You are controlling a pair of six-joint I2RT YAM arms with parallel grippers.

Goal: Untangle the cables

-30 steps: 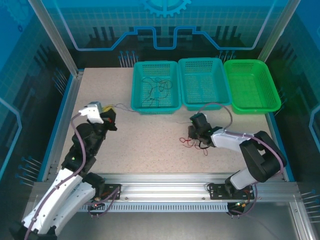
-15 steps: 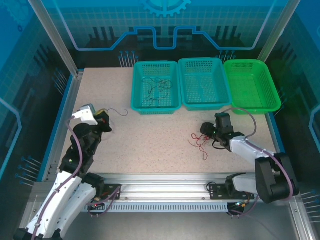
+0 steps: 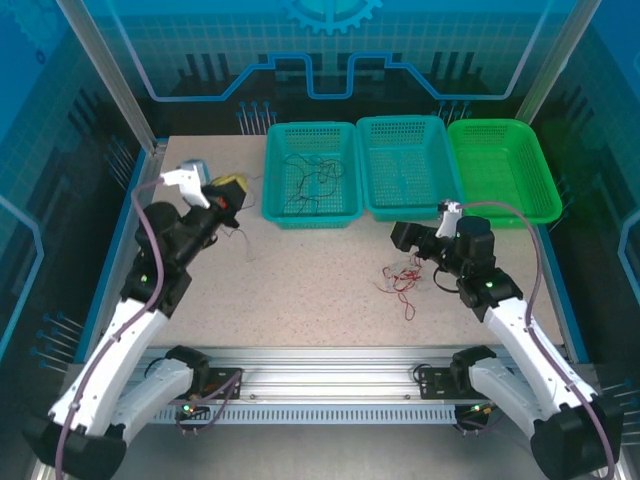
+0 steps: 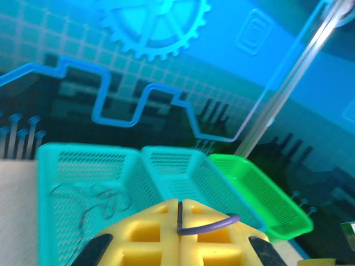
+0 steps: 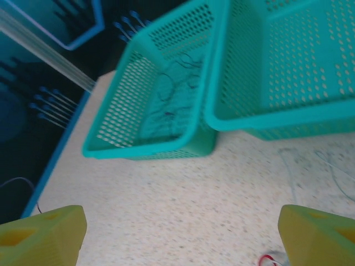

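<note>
Surface: speckled beige tabletop (image 3: 300, 300), closed in by blue-lit enclosure walls (image 3: 200, 60) printed with gear and circuit shapes.
Left jaws: clenched. The yellow fingers of the left gripper (image 4: 178, 211) are pressed together along one seam, and a thin dark cable (image 4: 206, 224) is pinched there, bending off to the right.
Left jaws, hidden: the lower finger parts are cut off by the bottom edge of the wrist view, so how deep the cable sits cannot be told.
Dark cable, free part: from above, a faint thread is traced from the gripper down toward the tabletop. Its tip is too thin to follow.
Right jaws: released and spread wide. The fingertips of the right gripper (image 5: 180, 235) are noted at opposite bottom corners of the wrist view, with bare tabletop between them.
Red cable (image 3: 402, 287): loose bundle lying on the tabletop just beside the right gripper. In the wrist view a red sliver is cut off at the bottom edge.
Pale cable (image 3: 385, 282): whitish strands noted at the red bundle. Whether they are entangled with it cannot be told.
Left teal basket (image 3: 268, 170): dark cables (image 3: 310, 180) lie looped on its floor. Their count is not made out.
Middle teal basket (image 3: 405, 125), green basket (image 3: 500, 126): set side by side along the far edge. Detail is blurred in the wrist views.
</note>
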